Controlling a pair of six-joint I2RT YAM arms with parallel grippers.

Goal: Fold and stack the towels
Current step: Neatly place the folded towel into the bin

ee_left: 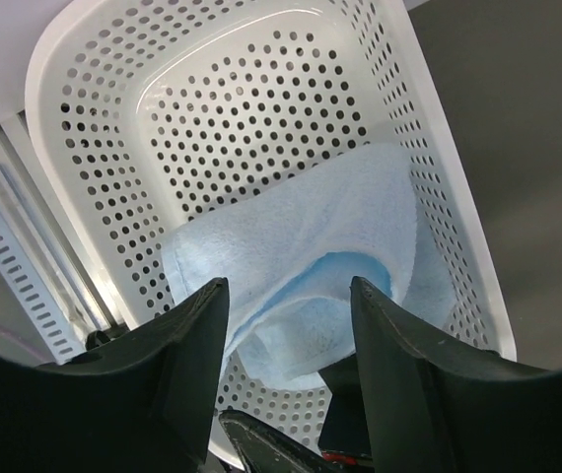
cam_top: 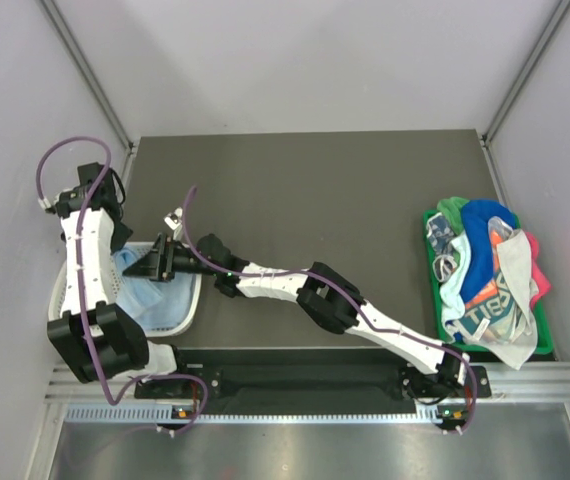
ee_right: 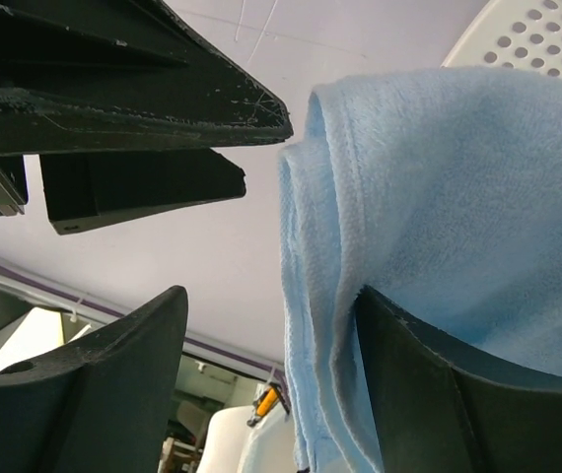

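Inside white basket (ee_left: pixel 84 128), pale blue towel (ee_left: pixel 301 246), long axis crosswise, slanted.

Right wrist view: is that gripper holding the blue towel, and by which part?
Nothing is clamped. The right gripper is open; the folded edge of the towel lies against one finger, and the other stands clear.

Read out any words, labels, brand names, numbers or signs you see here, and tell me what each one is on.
No text can be read with certainty.
Printed towel in the tray: teal marks that may be letters, too crumpled and small to read.
Blue towel: plain, no text.
Basket: plain, no label in view.
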